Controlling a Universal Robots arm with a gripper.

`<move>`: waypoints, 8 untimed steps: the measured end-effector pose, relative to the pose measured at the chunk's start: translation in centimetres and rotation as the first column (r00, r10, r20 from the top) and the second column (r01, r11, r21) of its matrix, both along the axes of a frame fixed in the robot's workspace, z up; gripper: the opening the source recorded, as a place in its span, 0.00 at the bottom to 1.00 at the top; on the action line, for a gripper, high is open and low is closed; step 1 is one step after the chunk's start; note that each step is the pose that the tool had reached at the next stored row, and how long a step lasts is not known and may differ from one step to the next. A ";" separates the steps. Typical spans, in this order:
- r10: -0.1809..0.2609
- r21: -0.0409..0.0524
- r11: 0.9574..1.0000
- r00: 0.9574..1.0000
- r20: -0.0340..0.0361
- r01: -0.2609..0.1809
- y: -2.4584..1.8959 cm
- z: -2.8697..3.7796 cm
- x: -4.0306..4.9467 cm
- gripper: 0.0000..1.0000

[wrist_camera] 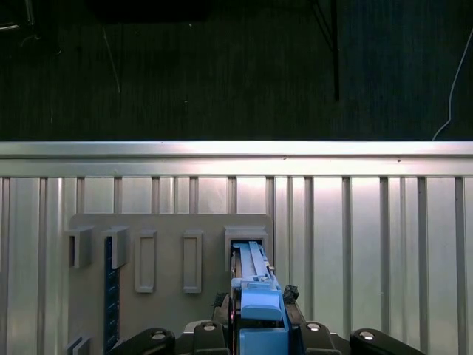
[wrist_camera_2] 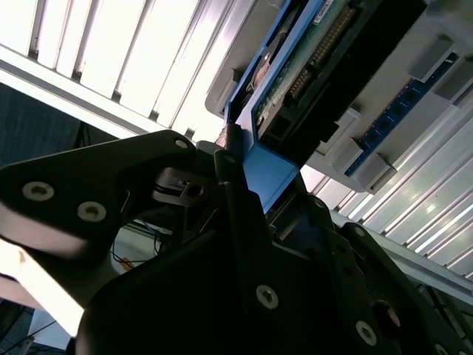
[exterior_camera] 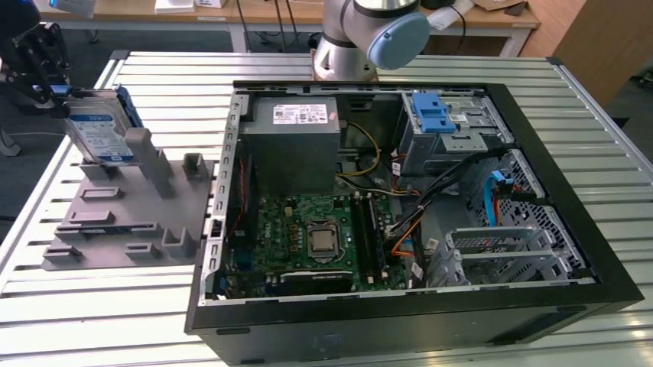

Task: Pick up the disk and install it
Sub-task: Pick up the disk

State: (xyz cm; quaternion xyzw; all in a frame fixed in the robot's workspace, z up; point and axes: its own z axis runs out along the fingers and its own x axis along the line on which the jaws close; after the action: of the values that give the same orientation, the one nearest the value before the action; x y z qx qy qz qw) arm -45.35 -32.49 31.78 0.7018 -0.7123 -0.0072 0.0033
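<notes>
Slats of pale metal are seen across the counter (exterior_camera: pixel 82 306), on which everything is set. Most of it is taken up by an open black computer case (exterior_camera: pixel 408 321), laid on its side with the interior exposed. Inside, a grey power supply (exterior_camera: pixel 294 145) is mounted toward the far end, a green motherboard (exterior_camera: pixel 306 229) is fixed below it, and a metal drive cage with a blue latch (exterior_camera: pixel 444 122) is fitted at the exterior view's right. The base of the arm (exterior_camera: pixel 357 30) is planted on the counter just beyond the case.

At the exterior view's left, just beside the case, a grey slotted fixture (exterior_camera: pixel 112 229) is laid flat on the slats. The disk (exterior_camera: pixel 102 130) is stood on edge at the far end of this fixture, tilted slightly, with its blue-and-white label turned toward the exterior camera and its blue rails visible along the edges. In the first wrist view the disk (wrist_camera: pixel 251 274) is seen edge-on, with its lower end seated in a raised slot of the fixture (wrist_camera: pixel 170 229).

The upper end of the disk is pinched by the tool (exterior_camera: pixel 56 88). In the first wrist view the tool (wrist_camera: pixel 260 325) is pressed against both sides of the blue carrier. In the second wrist view a black finger (wrist_camera_2: pixel 229 177) is laid against the blue rail of the disk (wrist_camera_2: pixel 318 59).
</notes>
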 end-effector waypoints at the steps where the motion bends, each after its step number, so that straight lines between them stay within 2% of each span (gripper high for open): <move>1: 0.000 0.000 1.000 1.000 0.000 0.000 0.00 0.02 0.00 0.37; 8: 0.000 0.000 1.000 1.000 0.000 0.000 0.00 0.21 0.00 0.37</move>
State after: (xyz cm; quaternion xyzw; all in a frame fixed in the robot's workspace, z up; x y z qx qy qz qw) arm -45.35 -32.49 31.99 0.7018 -0.7123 -0.0072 0.0033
